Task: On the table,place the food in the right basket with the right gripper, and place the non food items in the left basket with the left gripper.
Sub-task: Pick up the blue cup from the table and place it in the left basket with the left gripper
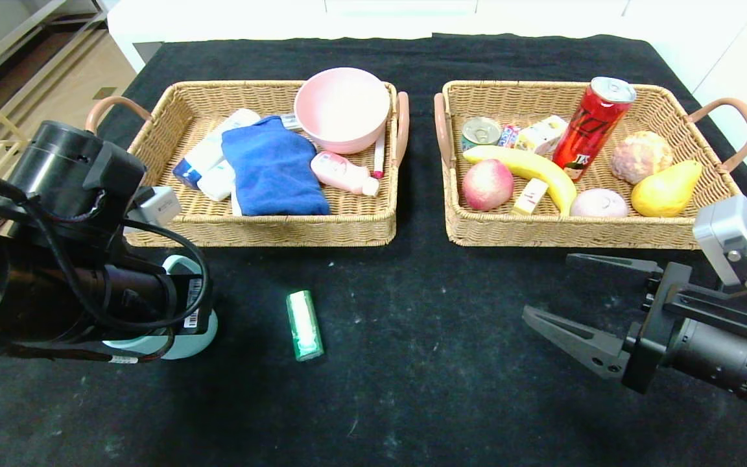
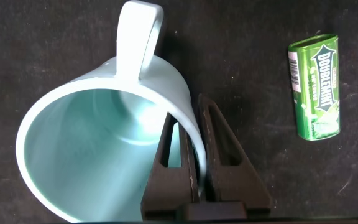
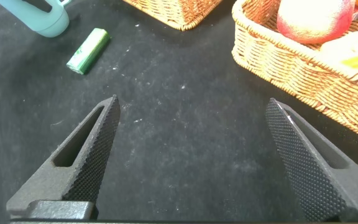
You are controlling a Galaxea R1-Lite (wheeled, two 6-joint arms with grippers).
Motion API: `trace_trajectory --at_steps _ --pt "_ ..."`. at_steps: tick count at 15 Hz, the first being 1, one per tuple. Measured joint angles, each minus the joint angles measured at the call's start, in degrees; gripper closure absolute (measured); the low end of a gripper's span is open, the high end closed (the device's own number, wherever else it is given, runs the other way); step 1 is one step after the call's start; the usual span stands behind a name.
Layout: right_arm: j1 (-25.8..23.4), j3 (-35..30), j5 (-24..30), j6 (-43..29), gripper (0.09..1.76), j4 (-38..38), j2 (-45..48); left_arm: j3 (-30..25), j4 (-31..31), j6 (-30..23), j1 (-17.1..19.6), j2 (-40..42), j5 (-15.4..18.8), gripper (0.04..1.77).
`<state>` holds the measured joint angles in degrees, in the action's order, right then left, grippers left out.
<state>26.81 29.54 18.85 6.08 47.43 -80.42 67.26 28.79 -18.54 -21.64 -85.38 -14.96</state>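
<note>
L gripper (image 2: 191, 146) pinching mug (image 2: 98, 152) wall; R gripper (image 1: 565, 295) spread wide, idle.
Mug on table (image 1: 438, 363) in front of left basket (image 1: 263, 224); gum pack (image 1: 303, 325) lies just beside it. R gripper hovers before right basket (image 1: 581, 230).

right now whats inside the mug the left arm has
Nothing visible inside the mug except one finger of the left gripper, whose jaws pinch the rim wall. The inner bottom looks bare; the finger hides a strip of the wall.
</note>
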Motion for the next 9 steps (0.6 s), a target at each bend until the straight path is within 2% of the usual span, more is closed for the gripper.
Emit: trace_trajectory --at_steps 9 --pt "0.37 -0.18 -0.06 0.09 0.14 0.20 -0.01 0.40 1.07 0.46 -0.38 1.73 -0.50 1.63"
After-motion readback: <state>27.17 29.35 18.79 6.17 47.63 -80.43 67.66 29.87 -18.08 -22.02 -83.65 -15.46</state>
